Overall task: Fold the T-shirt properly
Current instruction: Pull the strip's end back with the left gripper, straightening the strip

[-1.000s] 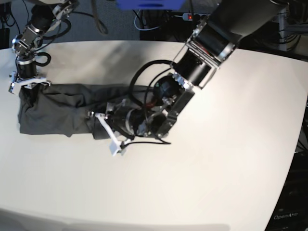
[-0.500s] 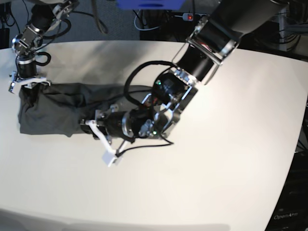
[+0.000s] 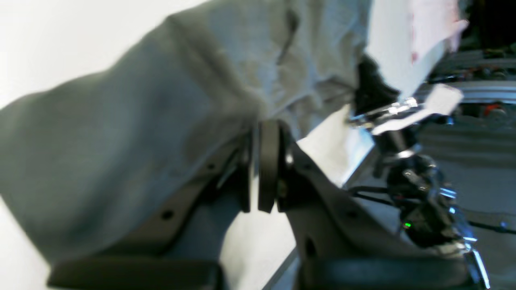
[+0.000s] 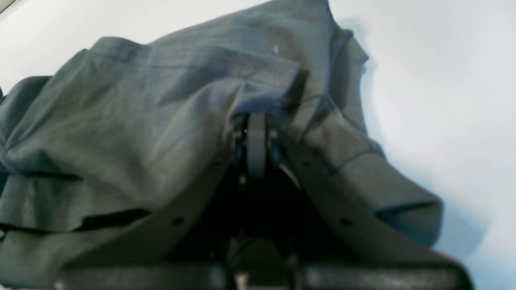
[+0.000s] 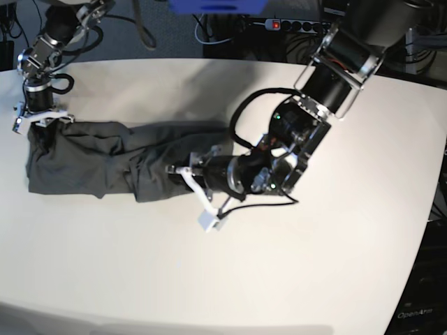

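The dark grey T-shirt [image 5: 91, 157] lies as a long rumpled band across the left half of the white table [image 5: 314, 265]. My right gripper [image 5: 40, 124] is at the band's far left end, shut on the T-shirt [image 4: 121, 121]. In the right wrist view the cloth bunches over the closed fingers [image 4: 256, 141]. My left gripper [image 5: 176, 170] is at the band's right end, well above the table and pointing left. In the left wrist view its jaws are shut and empty, and the T-shirt [image 3: 121, 133] lies on the table beyond them.
The left arm's thick black body [image 5: 279, 160] and its cables stretch over the table's middle from the back right. A power strip [image 5: 279, 24] and cables lie on the floor behind the table. The right arm [image 3: 419, 193] shows in the left wrist view beyond the cloth.
My left gripper first moved a little left, then swung right, passing over the shirt's right end. The right gripper kept its place and grip at the left end.
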`<action>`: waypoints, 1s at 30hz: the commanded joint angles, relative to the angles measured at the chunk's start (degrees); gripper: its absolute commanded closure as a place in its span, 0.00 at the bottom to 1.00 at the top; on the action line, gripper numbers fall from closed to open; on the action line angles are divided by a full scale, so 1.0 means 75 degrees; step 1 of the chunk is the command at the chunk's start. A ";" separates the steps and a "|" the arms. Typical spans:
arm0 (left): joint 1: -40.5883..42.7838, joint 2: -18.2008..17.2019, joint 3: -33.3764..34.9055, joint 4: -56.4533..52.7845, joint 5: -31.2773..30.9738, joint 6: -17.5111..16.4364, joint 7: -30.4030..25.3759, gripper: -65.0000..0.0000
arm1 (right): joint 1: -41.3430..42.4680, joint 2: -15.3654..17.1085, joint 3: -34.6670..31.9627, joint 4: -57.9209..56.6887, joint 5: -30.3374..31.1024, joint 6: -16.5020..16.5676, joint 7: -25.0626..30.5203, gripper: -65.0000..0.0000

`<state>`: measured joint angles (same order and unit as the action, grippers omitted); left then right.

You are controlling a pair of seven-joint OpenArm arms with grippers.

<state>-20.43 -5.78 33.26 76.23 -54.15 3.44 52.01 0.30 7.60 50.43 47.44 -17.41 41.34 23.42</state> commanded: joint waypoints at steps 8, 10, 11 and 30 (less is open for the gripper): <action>-0.0131 -0.0149 -0.0079 0.0111 0.0451 -0.0043 0.0737 0.97 | -0.0280 -0.0198 -0.0037 -0.0224 -0.1119 -0.0179 -0.1570 1.00; -0.0131 -0.0267 -0.0079 0.0111 0.0533 -0.0043 0.0772 0.97 | -0.0280 -0.0198 -0.0037 -0.0224 -0.1119 -0.0179 -0.1570 1.00; -0.0131 -0.0290 -0.0079 0.0111 0.0533 -0.0043 0.0749 0.97 | -0.0280 -0.0198 -0.0037 -0.0224 -0.1119 -0.0179 -0.1570 1.00; 0.0033 -0.0524 -0.1029 0.0134 0.0580 -0.0090 0.0749 0.97 | -0.0303 -0.0221 -0.0037 -0.0224 -0.1107 -0.0179 -0.1570 1.00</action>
<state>-18.72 -9.96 25.71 76.49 -49.04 3.25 58.28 0.27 7.57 50.43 47.44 -17.41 41.21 23.40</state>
